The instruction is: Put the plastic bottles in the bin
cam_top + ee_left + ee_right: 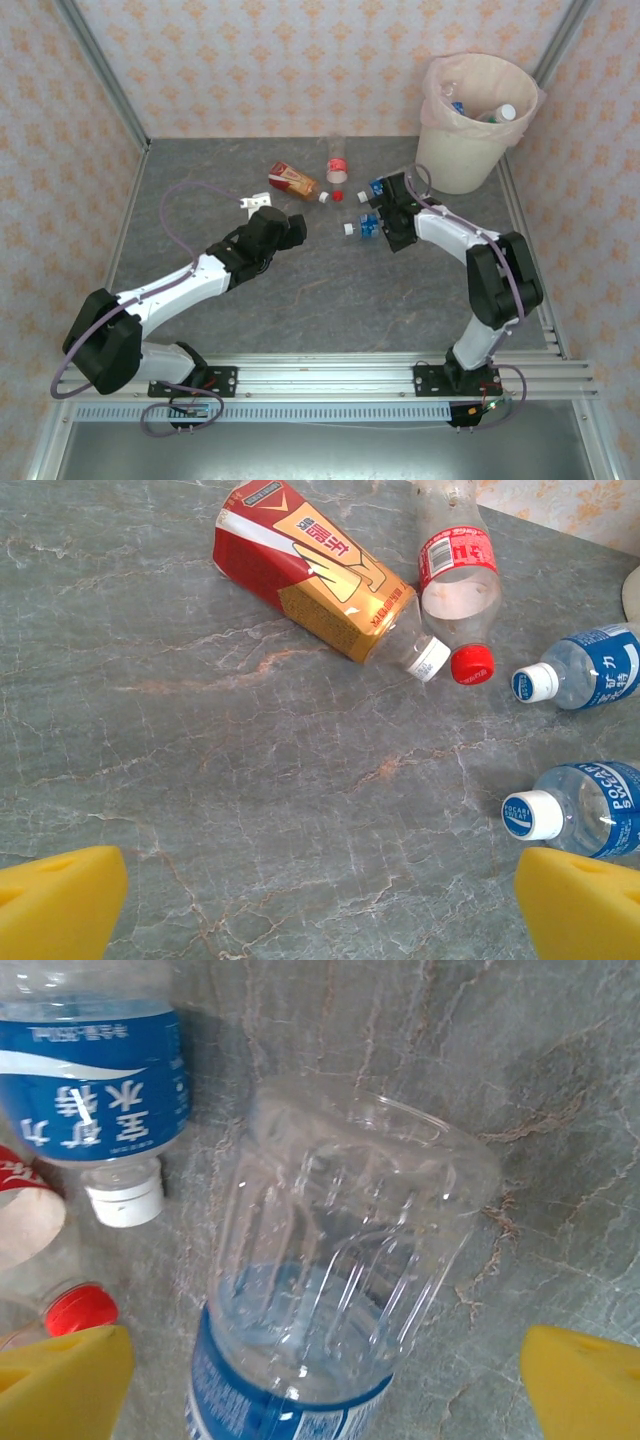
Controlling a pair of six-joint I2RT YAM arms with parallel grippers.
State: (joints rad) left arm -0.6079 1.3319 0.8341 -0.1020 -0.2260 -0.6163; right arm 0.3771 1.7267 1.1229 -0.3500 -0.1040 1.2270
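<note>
The plastic bottles [293, 182] lie scattered mid-table, four of them, one close to the bin [460, 160] in the far right corner. The right gripper [320, 1385] is the nearer one. Spread wide, it hangs over a blue-labelled bottle [340, 1260] whose long axis runs straight between its fingers, base pointing away. The left gripper [320, 905], equally wide and holding nothing, hovers off to the side.

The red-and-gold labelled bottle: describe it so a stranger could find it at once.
From the cream bin at the far right corner of the table, follow the bottles lying to its left. The farthest one is the red-and-gold labelled bottle, on its side, white-capped. Beside it, the red-banded bottle and the two blue-labelled bottles are mostly clear; this one is wrapped almost whole.
</note>
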